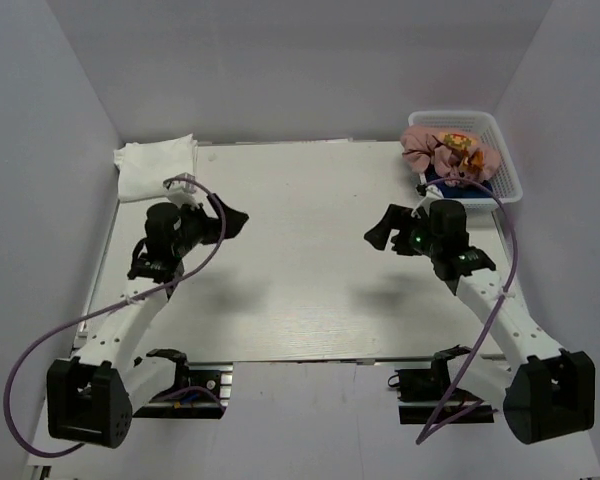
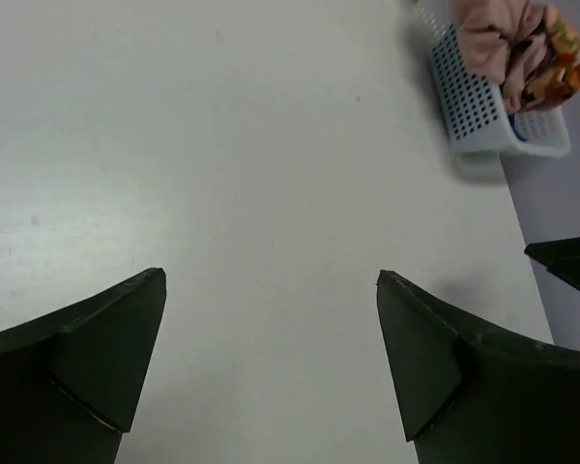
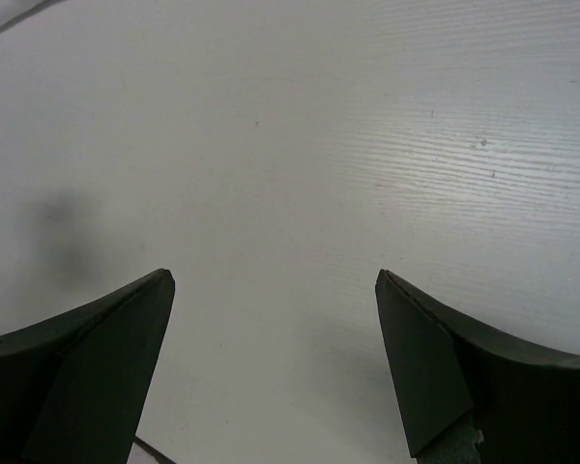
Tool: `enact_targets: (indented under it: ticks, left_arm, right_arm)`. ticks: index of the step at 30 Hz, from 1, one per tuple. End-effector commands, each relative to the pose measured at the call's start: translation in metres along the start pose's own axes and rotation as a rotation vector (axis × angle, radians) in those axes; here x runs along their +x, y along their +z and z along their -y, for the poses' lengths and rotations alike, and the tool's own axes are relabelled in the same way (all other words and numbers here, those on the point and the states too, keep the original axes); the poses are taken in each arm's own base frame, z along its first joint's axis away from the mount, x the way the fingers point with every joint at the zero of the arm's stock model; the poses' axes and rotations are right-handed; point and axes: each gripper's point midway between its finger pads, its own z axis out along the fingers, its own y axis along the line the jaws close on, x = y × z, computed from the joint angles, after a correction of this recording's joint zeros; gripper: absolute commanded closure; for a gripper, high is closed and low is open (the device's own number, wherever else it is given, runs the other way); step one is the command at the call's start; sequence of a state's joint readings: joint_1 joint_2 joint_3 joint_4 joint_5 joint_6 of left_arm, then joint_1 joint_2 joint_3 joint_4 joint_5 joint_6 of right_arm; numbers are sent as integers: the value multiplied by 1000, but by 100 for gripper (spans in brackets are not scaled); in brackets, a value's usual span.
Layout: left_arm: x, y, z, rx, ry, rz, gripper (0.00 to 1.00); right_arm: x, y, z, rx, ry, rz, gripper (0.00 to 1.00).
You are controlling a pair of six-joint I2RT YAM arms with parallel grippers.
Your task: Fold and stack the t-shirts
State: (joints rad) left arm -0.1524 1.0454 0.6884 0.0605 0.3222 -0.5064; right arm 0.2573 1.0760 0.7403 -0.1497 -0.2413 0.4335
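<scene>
The white shirt point(image 1: 155, 165) lies folded in the upper left corner of the table point(image 1: 310, 290). It looks like the start of the stack, set at the edge so the middle is free for folding.

The pink shirt point(image 1: 440, 150) sits bunched in the basket point(image 1: 508, 180) at the upper right. Its yellow-orange print point(image 1: 463, 143) faces up, and a strip of the navy shirt point(image 1: 452, 181) shows beneath it. In the left wrist view the pink shirt point(image 2: 493, 39) spills over the basket point(image 2: 474, 106) wall in the upper right of the frame. By this layout, one shirt is done and two remain.

The left gripper point(image 1: 238, 218) hangs left of centre and the right gripper point(image 1: 377, 232) right of centre, tips turned toward each other, well apart. Each wrist view shows its own gripper, left point(image 2: 271, 280) and right point(image 3: 274, 278), with fingers spread wide, nothing between them and only bare tabletop below. Neither touches any cloth. This reads as a ready pose between shirts.

The right arm stands just below the basket in the top view, so it is the likelier one to reach for the pink shirt. The bunched cloth may drag the navy one up with it.
</scene>
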Motion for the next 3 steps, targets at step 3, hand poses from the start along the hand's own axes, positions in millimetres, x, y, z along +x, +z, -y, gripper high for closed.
enact_targets:
  ticks: [3]
  left_arm:
    - [5, -44, -2, -116, -68, 10, 1]
  right_arm:
    - [-3, -13, -3, -47, -17, 130, 10]
